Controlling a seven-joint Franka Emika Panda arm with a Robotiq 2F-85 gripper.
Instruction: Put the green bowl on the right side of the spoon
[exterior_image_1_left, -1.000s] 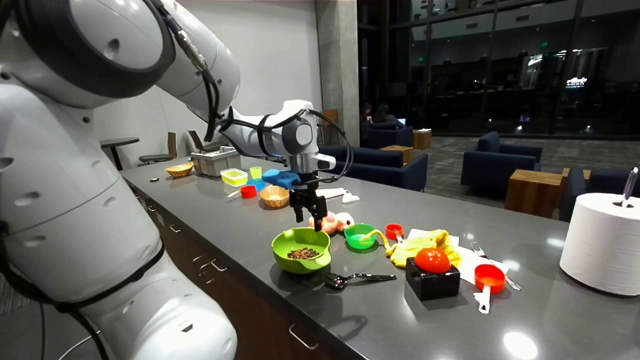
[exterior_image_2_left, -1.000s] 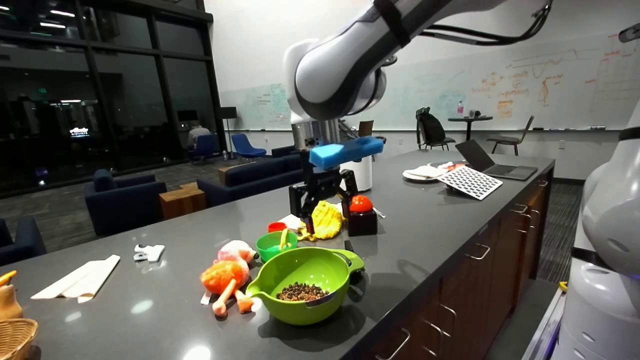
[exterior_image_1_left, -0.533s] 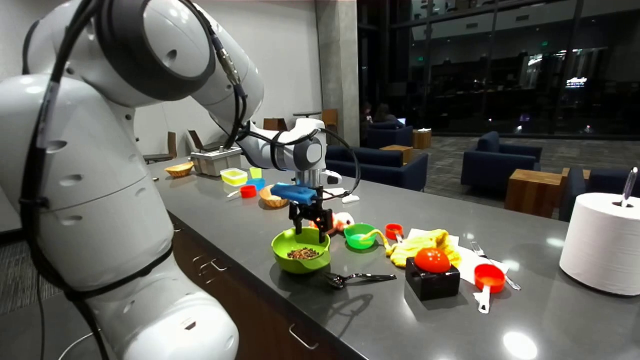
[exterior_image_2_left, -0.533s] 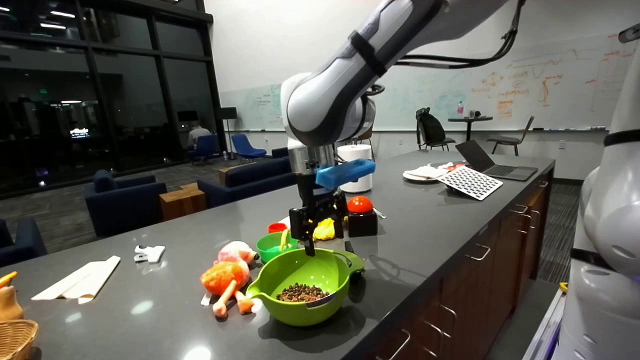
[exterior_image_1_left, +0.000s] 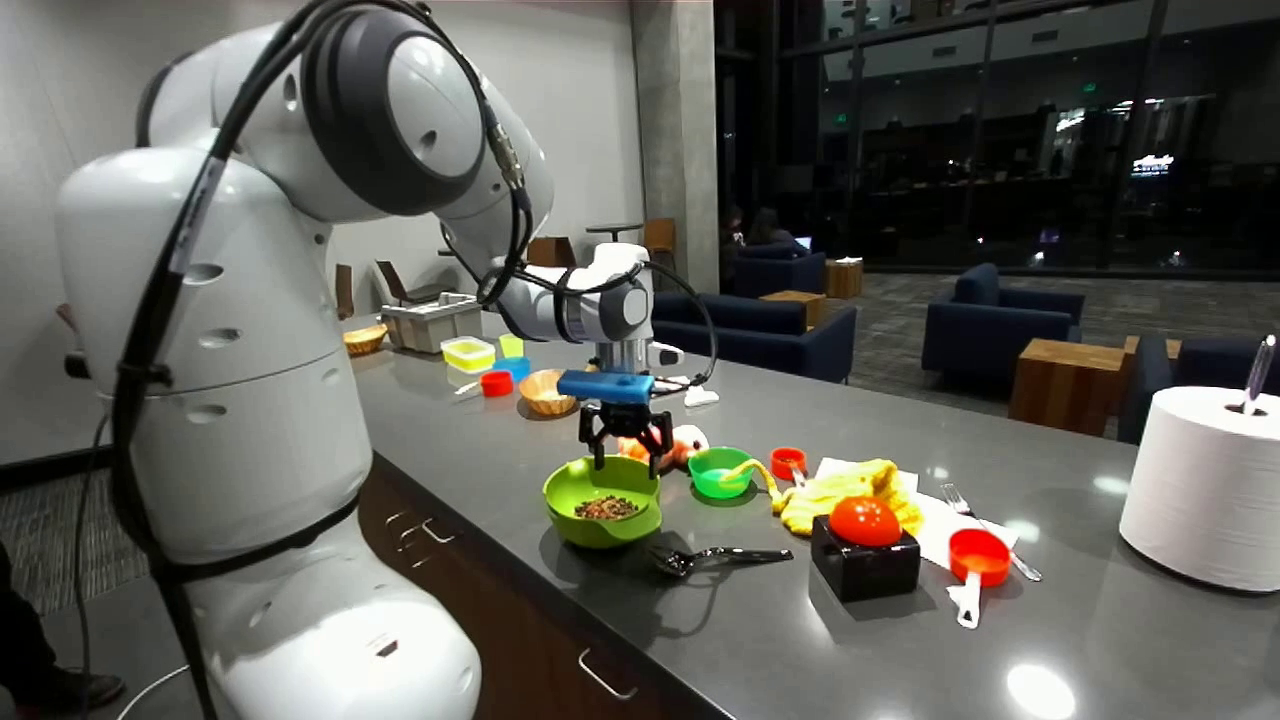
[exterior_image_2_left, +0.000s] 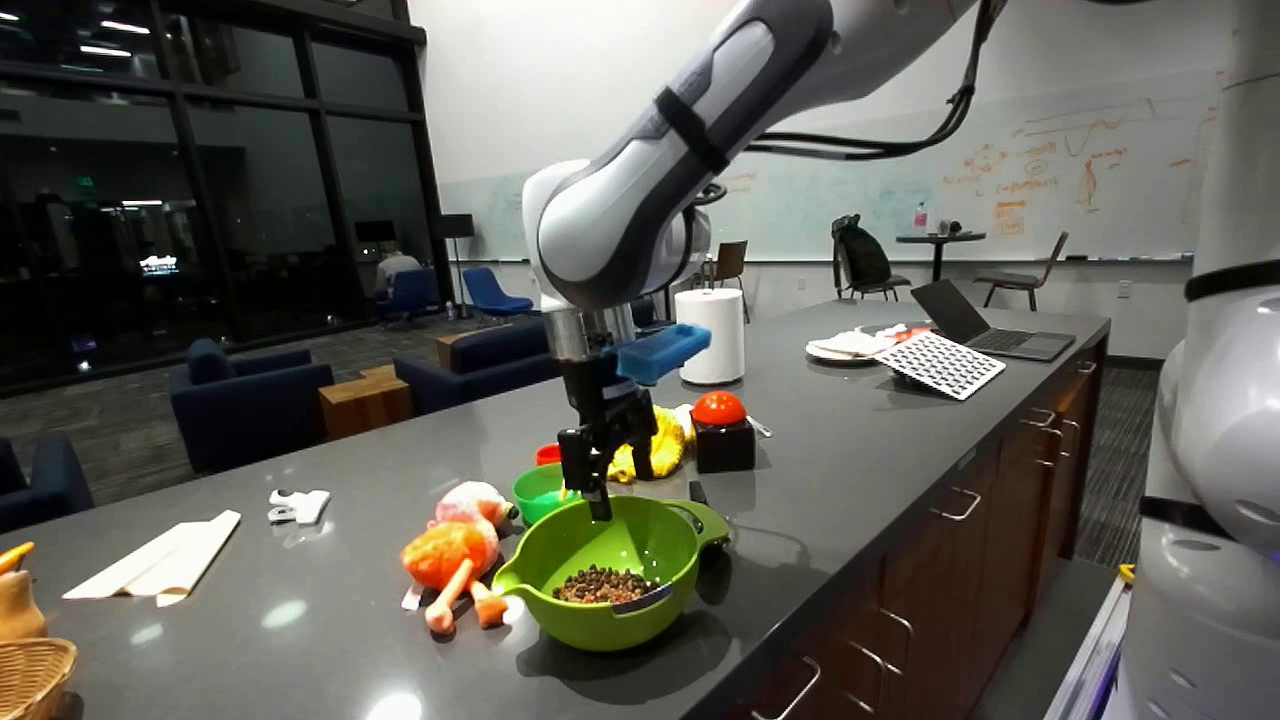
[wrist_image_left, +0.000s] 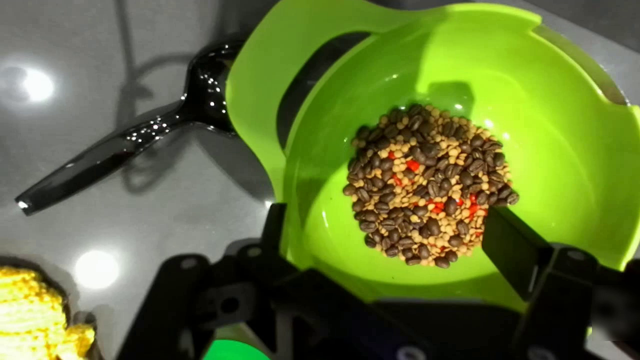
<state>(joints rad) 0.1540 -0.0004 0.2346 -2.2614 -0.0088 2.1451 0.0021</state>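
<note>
The green bowl (exterior_image_1_left: 585, 528) stands upright on the dark counter, with dark beans, tan bits and red bits in it. It also shows in an exterior view (exterior_image_2_left: 620, 630) and in the wrist view (wrist_image_left: 565, 155). The black spoon (exterior_image_1_left: 750, 554) lies beside it; in the wrist view its handle (wrist_image_left: 100, 159) points away from the bowl and its head is partly hidden under the bowl's handle. My gripper (exterior_image_1_left: 626, 466) is open and empty, pointing down over the bowl's rim. In the wrist view its fingertips (wrist_image_left: 387, 212) are apart: one over the bowl's inside, the other by its rim. Contact cannot be told.
A smaller green dish (exterior_image_1_left: 720, 475), an orange and pink plush toy (exterior_image_2_left: 450, 550) and a yellow cloth (exterior_image_1_left: 850, 495) lie near the bowl. A black box with a red dome (exterior_image_1_left: 866, 565) stands past the spoon's handle end. The counter edge (exterior_image_2_left: 800, 610) runs close to the bowl.
My gripper has come down to the bowl's rim. It has turned and shifted a little left in an exterior view. The bowl and spoon have not moved.
</note>
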